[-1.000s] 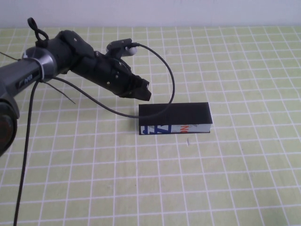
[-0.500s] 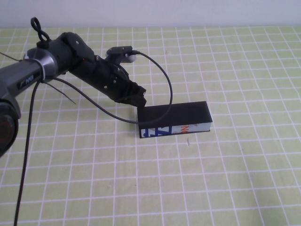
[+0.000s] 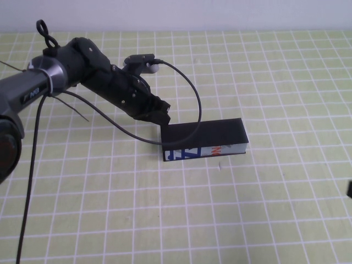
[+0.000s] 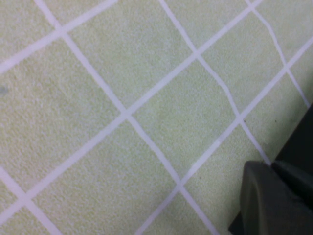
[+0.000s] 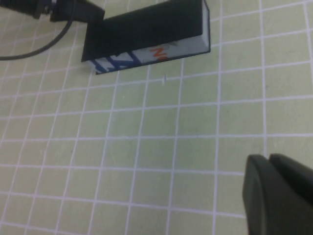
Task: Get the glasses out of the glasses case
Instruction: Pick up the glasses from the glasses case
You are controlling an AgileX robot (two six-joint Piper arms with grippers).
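The case (image 3: 204,139) lay shut near the surface's (image 3: 165,220) middle, long axis running left to right. The left pincer (image 3: 160,117) sat at its left end, grip impossible to tell. The right pincer (image 5: 279,193), closed and empty, hung well off toward the near right corner.

Lab tabletop, green grid mat (image 3: 264,209)

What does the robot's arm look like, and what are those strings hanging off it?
The left arm is chunky matte black with a shiny silver ring and white lettering near its base. Thin black cables loop off it, and a small black-and-white camera sits on top. The left gripper is black by the long black glasses case. The right gripper is dark grey with rounded fingers.
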